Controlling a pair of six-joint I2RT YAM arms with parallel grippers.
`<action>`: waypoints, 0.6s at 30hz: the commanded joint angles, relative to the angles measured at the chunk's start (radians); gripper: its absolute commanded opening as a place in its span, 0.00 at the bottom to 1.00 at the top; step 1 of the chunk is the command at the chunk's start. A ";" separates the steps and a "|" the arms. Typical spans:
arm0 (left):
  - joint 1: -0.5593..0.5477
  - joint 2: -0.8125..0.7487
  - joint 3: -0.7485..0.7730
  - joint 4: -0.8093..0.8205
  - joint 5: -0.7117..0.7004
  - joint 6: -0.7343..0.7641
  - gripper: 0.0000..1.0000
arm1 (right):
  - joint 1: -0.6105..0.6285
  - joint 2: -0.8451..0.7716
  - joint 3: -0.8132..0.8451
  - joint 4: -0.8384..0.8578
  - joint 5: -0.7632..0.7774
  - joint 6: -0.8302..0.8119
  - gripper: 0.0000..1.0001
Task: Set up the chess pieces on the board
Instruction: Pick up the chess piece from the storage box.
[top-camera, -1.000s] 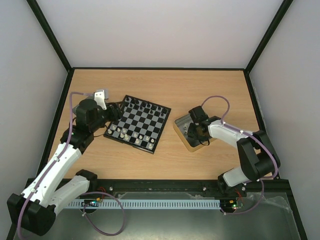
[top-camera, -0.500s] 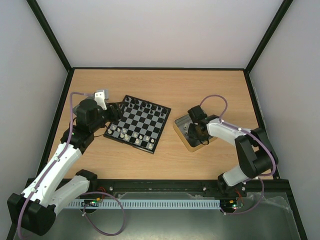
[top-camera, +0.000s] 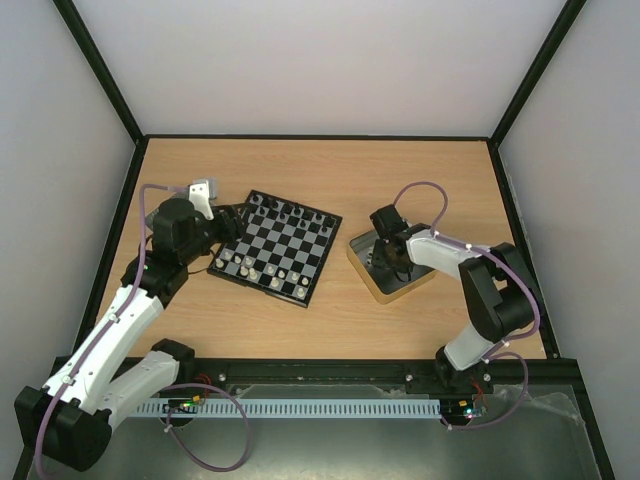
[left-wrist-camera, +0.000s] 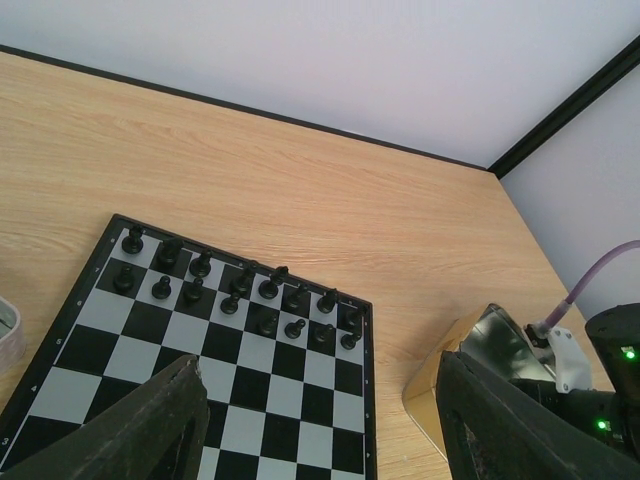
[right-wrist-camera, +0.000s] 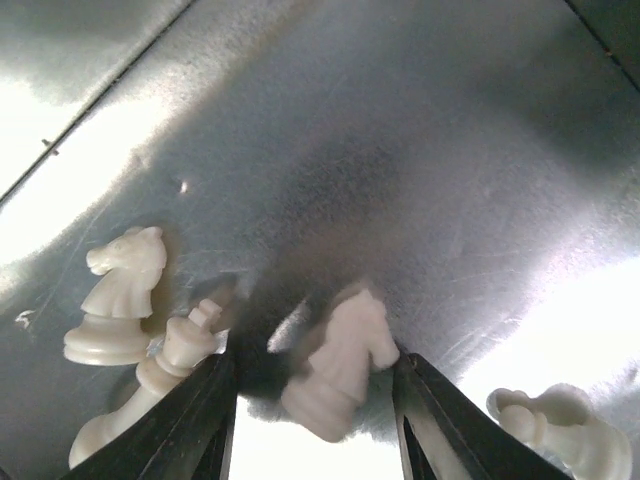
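The board (top-camera: 290, 243) lies left of centre, with black chess pieces (top-camera: 285, 211) on its far rows and white ones (top-camera: 256, 269) on its near rows. The left wrist view shows the black pieces (left-wrist-camera: 240, 290) on the board (left-wrist-camera: 270, 400). My left gripper (top-camera: 234, 224) is open and empty over the board's left edge, as its own view (left-wrist-camera: 320, 445) shows. My right gripper (top-camera: 383, 254) is down inside the metal tray (top-camera: 400, 287). In its own view the gripper (right-wrist-camera: 318, 420) is open around a blurred white knight (right-wrist-camera: 340, 365), which touches the right finger (right-wrist-camera: 440, 425).
On the tray floor (right-wrist-camera: 400, 130) lie another white knight (right-wrist-camera: 120, 295), a white piece with a cross top (right-wrist-camera: 170, 365) and a white piece at the right (right-wrist-camera: 560, 430). The tray (left-wrist-camera: 445, 375) stands right of the board. Black-framed walls enclose the table.
My right gripper has shifted a little left and farther back inside the tray, and its forearm has swung. The left arm has not moved.
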 joint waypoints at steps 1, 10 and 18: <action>0.003 0.001 -0.010 0.022 0.004 0.007 0.64 | 0.004 -0.003 -0.006 0.002 -0.013 -0.031 0.43; 0.004 0.007 -0.009 0.026 0.006 0.005 0.64 | 0.004 -0.028 0.019 -0.020 -0.001 -0.030 0.36; 0.004 0.004 -0.009 0.023 0.006 0.004 0.64 | 0.004 -0.031 0.000 -0.039 0.092 0.078 0.34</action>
